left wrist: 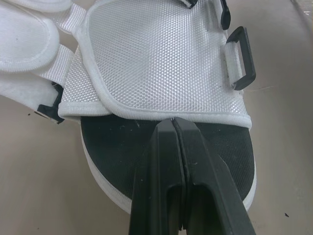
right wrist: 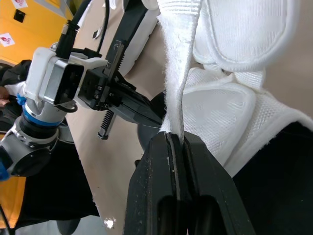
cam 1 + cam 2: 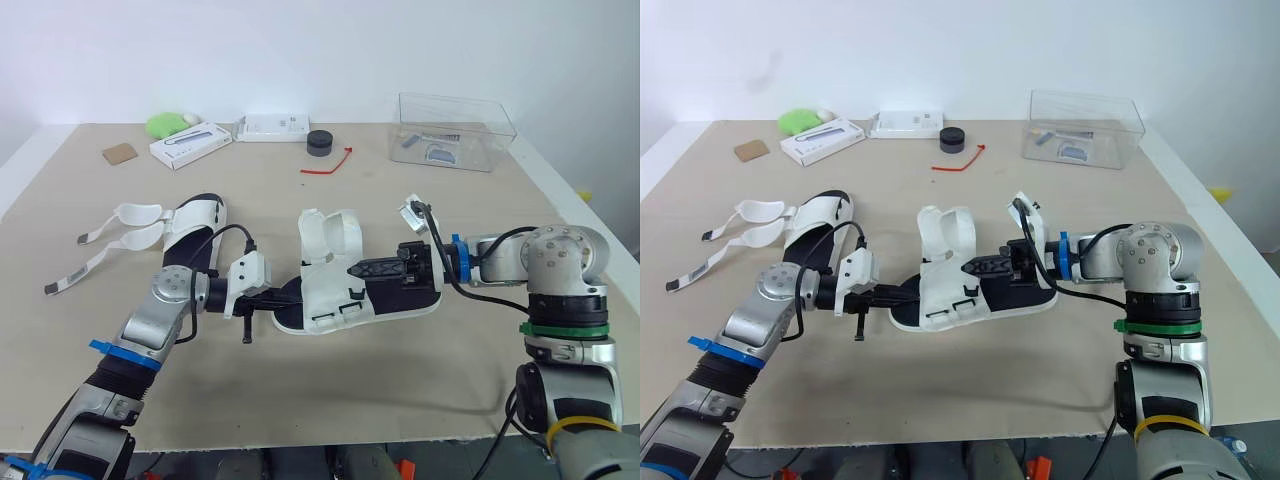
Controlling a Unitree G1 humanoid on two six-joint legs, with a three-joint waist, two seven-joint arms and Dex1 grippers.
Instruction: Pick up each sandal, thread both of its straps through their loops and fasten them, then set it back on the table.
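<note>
One sandal, black-soled with a white mesh upper, lies mid-table between my two grippers. My right gripper is shut on one of its white straps, which rises from between the fingertips. My left gripper is shut, lying over the black footbed with its tips against the rim of the mesh upper; I see nothing between its fingers. Black loops sit along the upper's edge. The other sandal lies at the left, its two straps spread loose on the table.
Along the far edge stand a clear plastic box, a black round object, a red tie, two white boxes, a green object and a brown card. The table's right edge is close to my right arm.
</note>
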